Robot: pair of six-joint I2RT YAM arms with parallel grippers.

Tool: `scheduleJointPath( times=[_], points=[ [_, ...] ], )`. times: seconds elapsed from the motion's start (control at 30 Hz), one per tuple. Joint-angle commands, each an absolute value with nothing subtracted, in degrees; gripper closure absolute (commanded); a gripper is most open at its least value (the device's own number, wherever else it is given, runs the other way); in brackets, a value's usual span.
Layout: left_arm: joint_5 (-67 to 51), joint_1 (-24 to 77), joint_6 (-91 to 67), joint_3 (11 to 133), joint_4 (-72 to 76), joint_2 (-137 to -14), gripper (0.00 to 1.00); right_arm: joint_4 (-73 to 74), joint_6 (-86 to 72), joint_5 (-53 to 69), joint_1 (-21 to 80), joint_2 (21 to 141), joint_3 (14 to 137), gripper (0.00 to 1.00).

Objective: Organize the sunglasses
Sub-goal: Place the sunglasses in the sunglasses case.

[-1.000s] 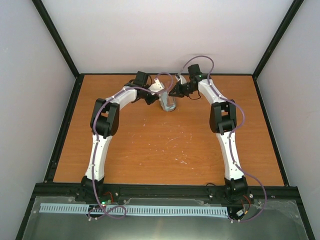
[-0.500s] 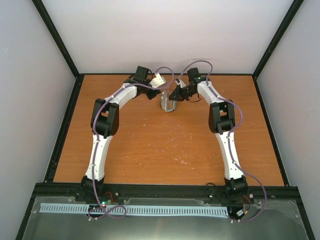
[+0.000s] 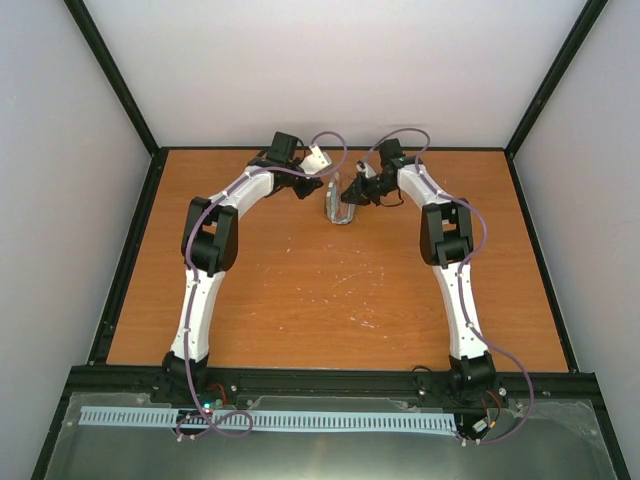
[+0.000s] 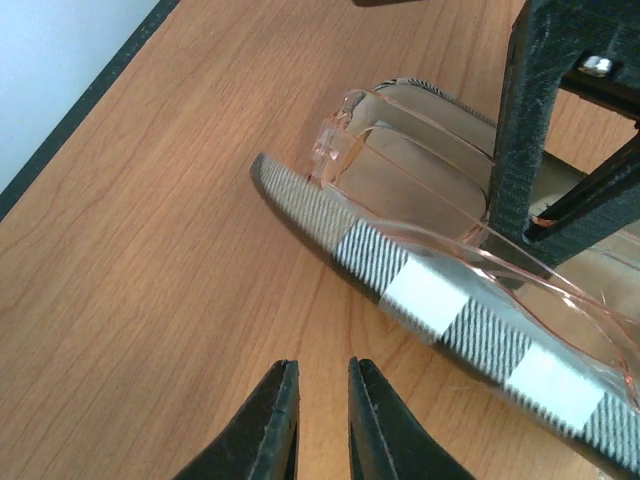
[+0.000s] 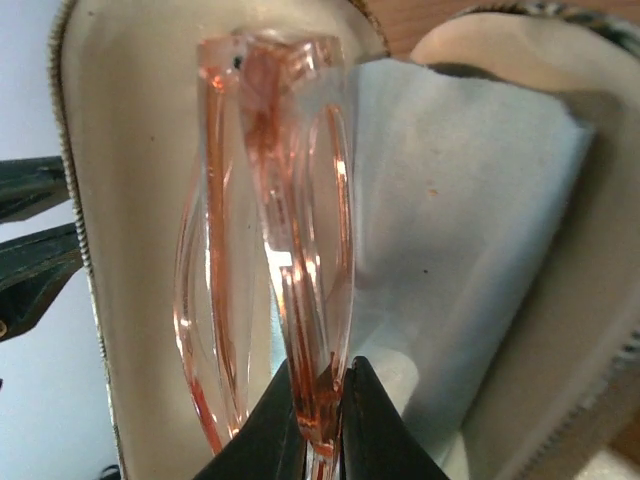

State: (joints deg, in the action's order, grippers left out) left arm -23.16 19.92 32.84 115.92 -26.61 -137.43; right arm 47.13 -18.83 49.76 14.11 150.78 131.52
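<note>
The translucent amber sunglasses are folded and held upright inside the open grey-and-brown striped case. My right gripper is shut on their lower end. A light blue-grey cloth lies in the case beside them. In the left wrist view the sunglasses rest across the case's cream lining with the right gripper's fingers on them. My left gripper is empty, its jaws a narrow gap apart, over bare wood just short of the case. From above, the case sits at the far middle between the left gripper and the right gripper.
The wooden table has a black raised border and white walls behind it. The back border runs close behind the case. Both arms reach to the far edge.
The left gripper has risen a little. The right gripper has moved down and brought the sunglasses over and into the case.
</note>
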Motion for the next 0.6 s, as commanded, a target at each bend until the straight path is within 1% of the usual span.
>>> scheduleJointPath(
  times=[0.0, 0.17, 0.27, 0.3, 0.4, 0.5, 0.57],
  points=[
    [-24.81, 19.78, 31.27, 118.74, -26.76, -136.58, 0.82, 41.73, -25.22, 48.83, 12.66, 148.34, 126.23, 0.96],
    [-25.05, 19.86, 30.91, 118.73, -26.83, -136.43, 0.83, 39.39, -28.18, 49.54, 12.06, 147.75, 125.51, 0.96],
    [-25.21, 19.86, 30.98, 118.72, -26.92, -136.41, 0.83, 39.69, -28.73, 49.24, 11.91, 147.74, 125.51, 0.94],
    [-25.22, 19.86, 31.02, 118.74, -27.00, -136.41, 0.82, 39.91, -28.67, 49.22, 11.88, 147.74, 125.51, 0.92],
    [-25.30, 19.86, 31.11, 118.73, -27.00, -136.45, 0.82, 40.87, -28.40, 48.78, 11.87, 147.74, 125.51, 0.81],
    [-25.37, 19.95, 31.11, 118.74, -26.95, -136.45, 0.82, 41.92, -27.98, 48.07, 11.86, 147.63, 125.51, 0.76],
    [-25.48, 19.95, 31.17, 118.74, -26.99, -136.49, 0.83, 42.42, -27.73, 47.70, 11.85, 147.42, 125.51, 0.75]
  ],
)
